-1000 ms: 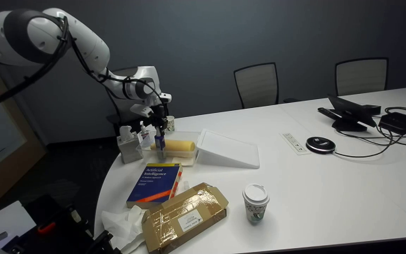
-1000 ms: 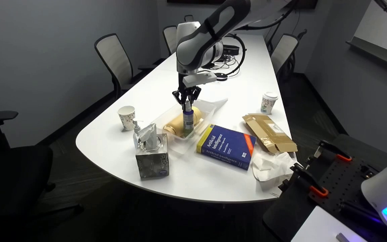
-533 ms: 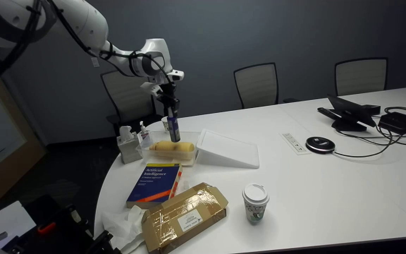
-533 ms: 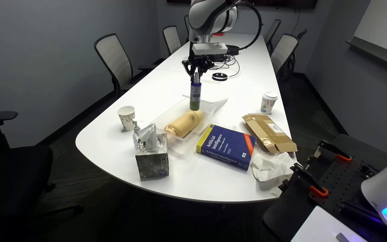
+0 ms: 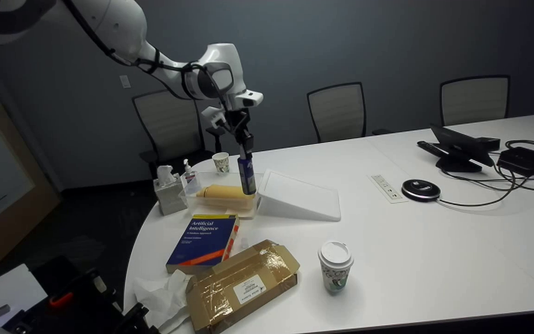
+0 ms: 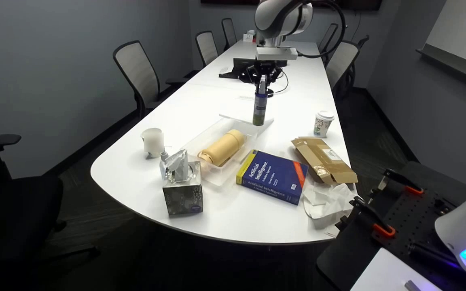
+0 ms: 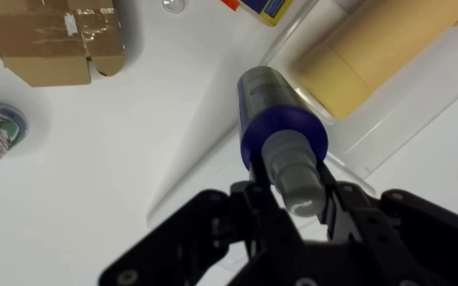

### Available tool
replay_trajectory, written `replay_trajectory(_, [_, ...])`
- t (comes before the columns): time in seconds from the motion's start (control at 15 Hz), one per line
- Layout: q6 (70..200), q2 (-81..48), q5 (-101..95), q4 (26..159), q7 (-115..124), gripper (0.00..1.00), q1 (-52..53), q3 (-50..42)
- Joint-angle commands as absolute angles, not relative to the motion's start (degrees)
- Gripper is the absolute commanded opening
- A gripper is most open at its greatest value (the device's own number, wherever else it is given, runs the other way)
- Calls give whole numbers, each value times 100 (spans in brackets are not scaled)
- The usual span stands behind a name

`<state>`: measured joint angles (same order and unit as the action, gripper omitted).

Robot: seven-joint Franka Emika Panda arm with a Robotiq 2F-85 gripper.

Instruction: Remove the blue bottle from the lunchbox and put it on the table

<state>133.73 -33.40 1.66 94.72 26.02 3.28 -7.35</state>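
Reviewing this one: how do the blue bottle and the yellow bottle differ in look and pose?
The blue bottle hangs almost upright in the gripper, held by its pale top; the yellow bottle lies on its side in the clear lunchbox. The blue bottle is slim, with a greenish lower end; the yellow bottle looks thicker and is yellow almost all over. Both are roughly cylindrical.

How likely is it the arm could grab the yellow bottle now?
Probably not yet: the gripper is closed on the blue bottle. Otherwise the way looks free: the yellow bottle lies uncovered in the open lunchbox.
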Motion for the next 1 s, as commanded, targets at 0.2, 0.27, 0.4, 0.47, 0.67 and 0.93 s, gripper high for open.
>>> replay_trajectory(0.2, [14329, -2911, 308, 10785, 3231, 7, 244, -1010])
replay_trajectory(0.27, [14436, -2916, 313, 10903, 3278, 7, 239, -1045])
replay_trajectory(0.4, [14626, -2957, 293, 11097, 3428, 7, 272, -1126])
replay_trajectory(0.47, [14715, -2983, 310, 11175, 3450, 7, 266, -1131])
replay_trajectory(0.67, [14955, -3099, 315, 11355, 3568, 7, 289, -1147])
replay_trajectory(0.93, [15496, -3274, 343, 11523, 3713, 7, 343, -1185])
